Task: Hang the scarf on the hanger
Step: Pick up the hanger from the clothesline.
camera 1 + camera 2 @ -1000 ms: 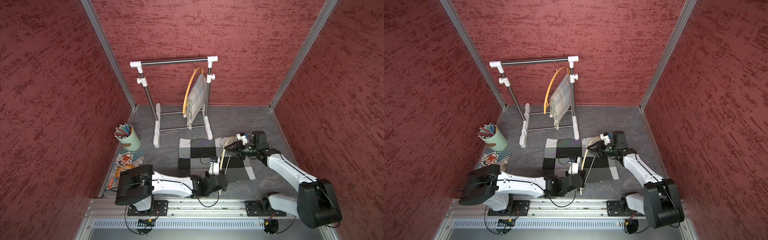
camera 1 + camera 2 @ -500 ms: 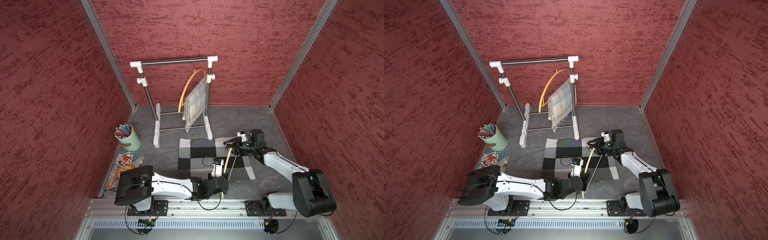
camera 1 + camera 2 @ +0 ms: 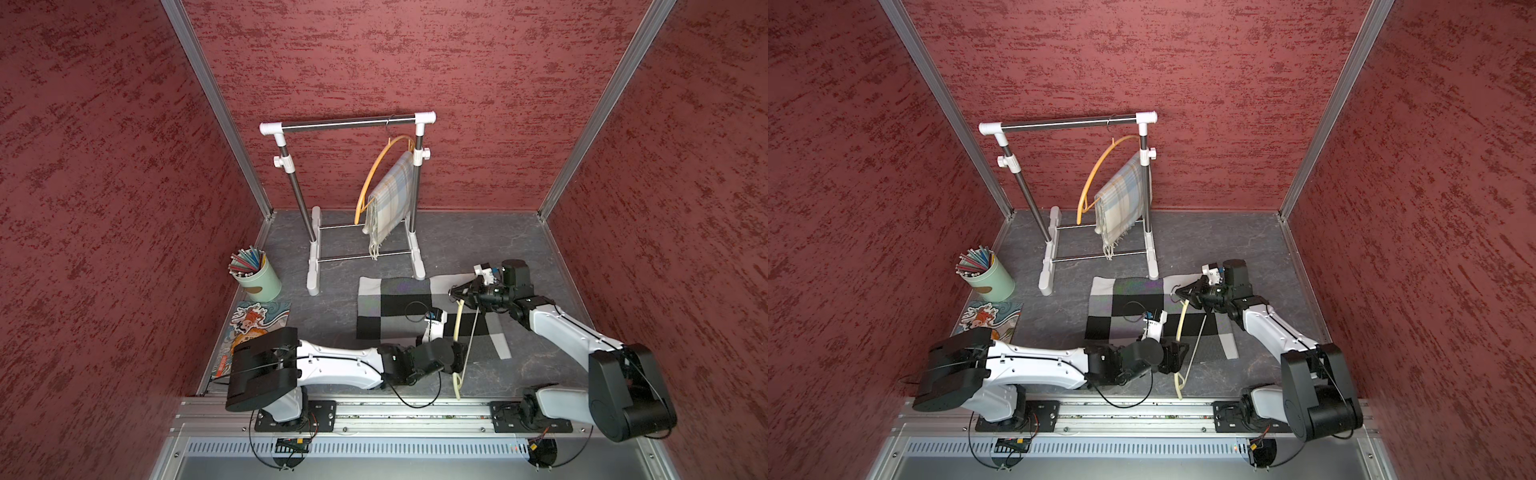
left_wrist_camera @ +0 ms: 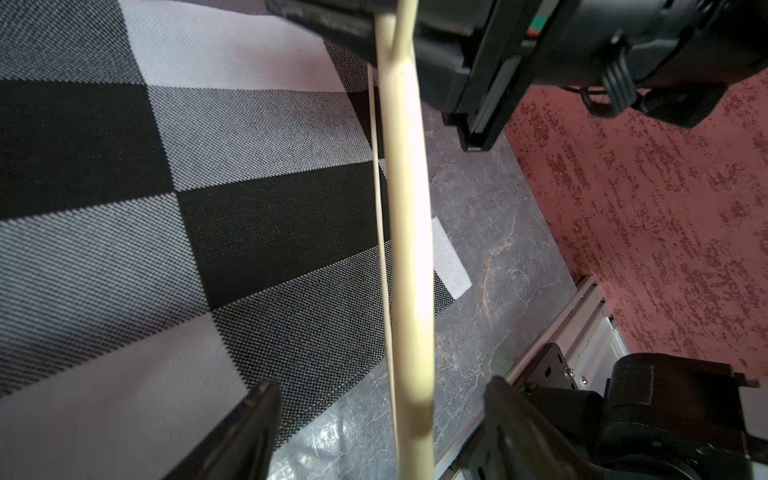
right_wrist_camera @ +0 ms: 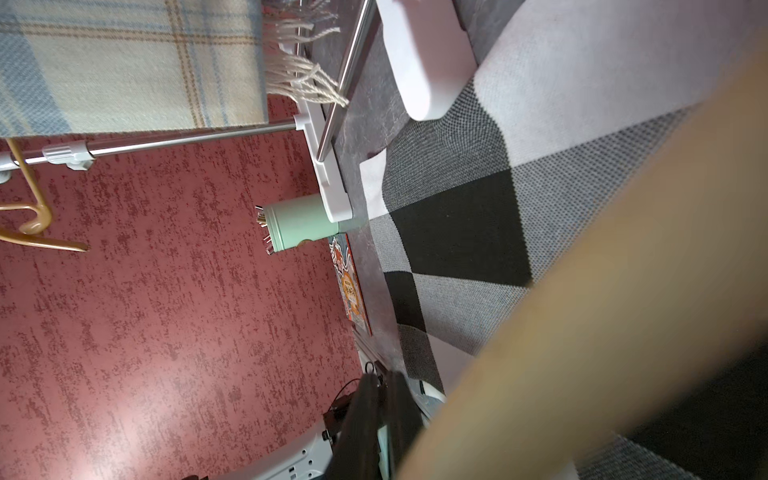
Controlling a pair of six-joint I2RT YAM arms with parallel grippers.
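A black, grey and white checked scarf [image 3: 395, 307] [image 3: 1125, 307] lies flat on the grey table. A cream hanger [image 3: 457, 328] [image 3: 1180, 328] stands tilted over the scarf's right part, its low end near the table's front edge. My right gripper [image 3: 455, 292] [image 3: 1179, 292] is shut on the hanger's top end, by its hook. My left gripper [image 3: 461, 359] [image 3: 1179, 357] is open, and in the left wrist view the hanger [image 4: 407, 249] passes between its spread fingers without touching them. In the right wrist view the hanger [image 5: 602, 311] is a blurred tan bar beside my shut fingers [image 5: 374, 399].
A white and steel clothes rack [image 3: 345, 122] stands at the back, carrying an orange hanger [image 3: 374, 178] with a plaid fringed scarf [image 3: 390, 199]. A green cup of pencils [image 3: 257, 278] and a picture book [image 3: 253, 324] lie at the left. Red walls close three sides.
My left gripper has opened and let go of the cream hanger. My right gripper has closed on the hanger's top end. The plaid scarf on the rack has swung.
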